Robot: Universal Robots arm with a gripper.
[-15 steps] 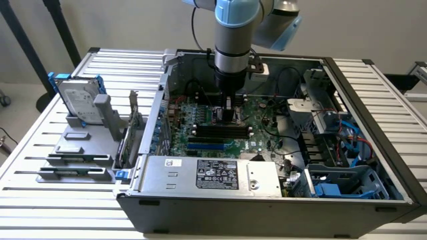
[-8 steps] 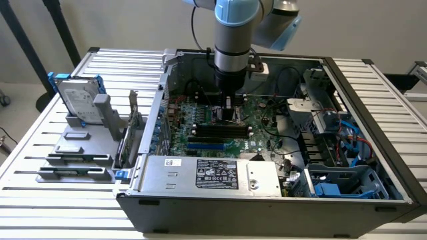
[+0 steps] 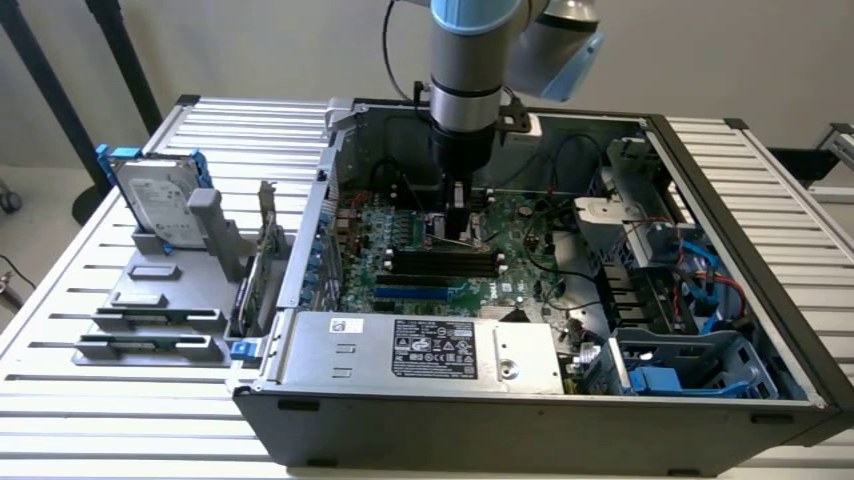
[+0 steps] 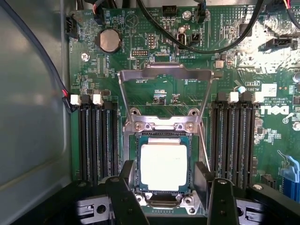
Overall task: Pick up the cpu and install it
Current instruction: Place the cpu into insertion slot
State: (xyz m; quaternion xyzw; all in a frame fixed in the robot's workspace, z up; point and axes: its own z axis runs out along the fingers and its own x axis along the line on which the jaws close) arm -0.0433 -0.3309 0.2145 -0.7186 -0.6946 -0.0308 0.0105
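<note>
Nearest the lens, my black gripper (image 4: 165,199) has its fingers (image 4: 123,202) closed on the small square silver-topped cpu (image 4: 164,167), already seated in its motherboard socket (image 4: 137,161); the hinged grey metal retention frame (image 4: 164,72) stands raised, unlatched.

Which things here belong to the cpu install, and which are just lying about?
Job in hand:
cpu, lying in its socket
clamp, swung open
gripper, holding the cpu

Lying about:
hard drive, standing on the rack
power supply
memory slots
coin cell
</note>
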